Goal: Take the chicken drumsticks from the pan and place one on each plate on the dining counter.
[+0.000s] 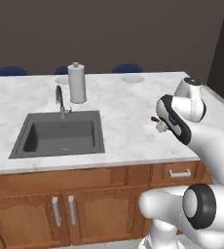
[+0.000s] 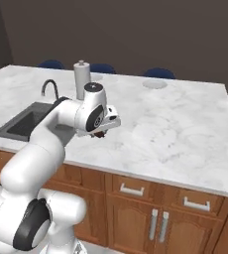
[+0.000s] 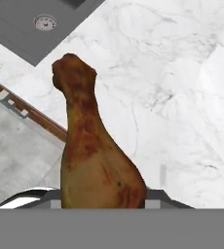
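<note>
My gripper (image 1: 157,122) is shut on a golden-brown chicken drumstick (image 3: 92,155), which points its narrow bone end away from the hand. It hangs a little above the dining counter (image 1: 126,109) near the front edge, right of the sink. In the right base view the gripper (image 2: 101,133) shows a bit of the brown drumstick (image 2: 100,134) under the hand. Two pale plates sit at the counter's far edge: one plate (image 1: 132,78) at centre right, the other plate (image 1: 61,79) partly behind the paper towel roll. The pan is out of view.
A dark inset sink (image 1: 60,133) with a faucet (image 1: 60,99) takes up the counter's left half. A paper towel roll (image 1: 77,83) stands upright behind it. Blue chairs (image 1: 128,68) line the far side. Wooden cabinets (image 1: 84,204) are below the front edge.
</note>
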### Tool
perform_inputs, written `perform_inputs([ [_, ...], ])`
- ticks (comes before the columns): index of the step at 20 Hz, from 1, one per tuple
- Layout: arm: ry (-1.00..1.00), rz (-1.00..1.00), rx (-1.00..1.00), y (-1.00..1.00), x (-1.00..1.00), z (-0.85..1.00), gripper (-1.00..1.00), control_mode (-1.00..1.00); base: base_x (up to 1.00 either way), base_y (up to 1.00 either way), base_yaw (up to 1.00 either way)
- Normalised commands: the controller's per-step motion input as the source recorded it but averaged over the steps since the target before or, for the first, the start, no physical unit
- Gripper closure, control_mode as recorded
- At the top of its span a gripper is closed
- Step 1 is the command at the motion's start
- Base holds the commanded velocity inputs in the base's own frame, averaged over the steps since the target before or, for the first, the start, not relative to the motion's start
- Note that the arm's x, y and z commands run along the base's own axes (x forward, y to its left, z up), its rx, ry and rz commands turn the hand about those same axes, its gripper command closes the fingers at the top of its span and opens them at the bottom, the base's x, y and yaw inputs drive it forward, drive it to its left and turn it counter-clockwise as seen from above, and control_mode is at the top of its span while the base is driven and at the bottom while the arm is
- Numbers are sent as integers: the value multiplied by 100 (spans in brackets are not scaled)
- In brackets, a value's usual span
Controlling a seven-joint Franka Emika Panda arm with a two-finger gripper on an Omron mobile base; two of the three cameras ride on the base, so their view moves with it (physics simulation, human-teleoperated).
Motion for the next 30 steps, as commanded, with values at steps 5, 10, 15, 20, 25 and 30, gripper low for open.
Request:
perform_inputs([
  [5, 0, 0, 0, 0, 0, 0, 100, 100, 26, -76, 0],
  [10, 0, 0, 0, 0, 0, 0, 100, 100, 24, -96, 0],
  [15, 0, 0, 0, 0, 0, 0, 100, 100, 25, -95, 0],
  [20, 0, 0, 0, 0, 0, 0, 100, 100, 19, -98, -2],
  [25, 0, 0, 0, 0, 0, 0, 100, 100, 27, -94, -2],
  [30, 0, 0, 0, 0, 0, 0, 100, 100, 34, -91, -3],
])
